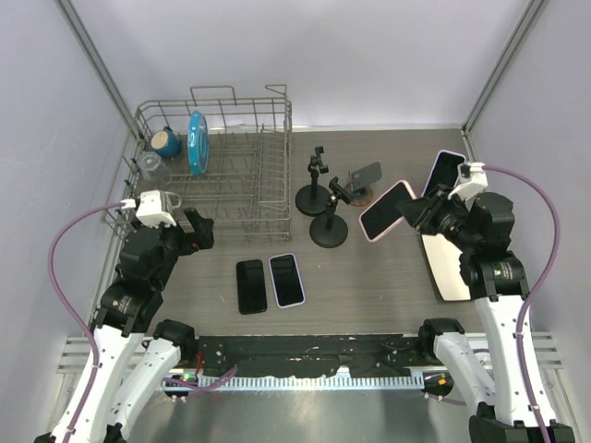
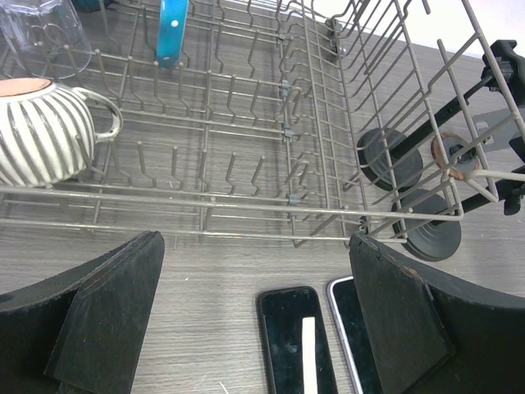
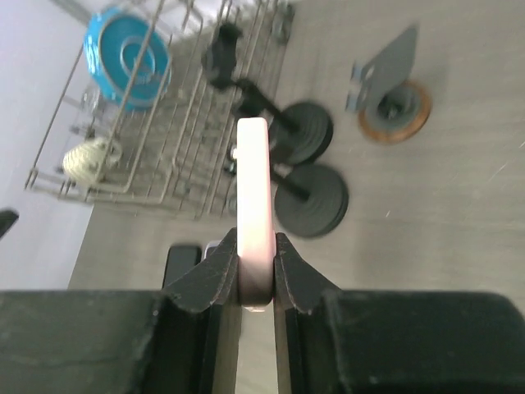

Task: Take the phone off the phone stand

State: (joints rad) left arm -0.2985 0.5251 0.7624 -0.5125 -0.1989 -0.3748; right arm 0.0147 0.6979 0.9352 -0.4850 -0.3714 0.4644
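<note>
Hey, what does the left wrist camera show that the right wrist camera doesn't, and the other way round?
Only the left wrist view: a clear glass in the rack's far corner, and the left gripper, its jaws wide open above the table. Only the right wrist view: the pink-cased phone, seen edge-on, pinched in the shut right gripper. Both: the wire dish rack, the blue plate standing in it, the striped mug, and the two black round-based stands beside the rack.
</note>
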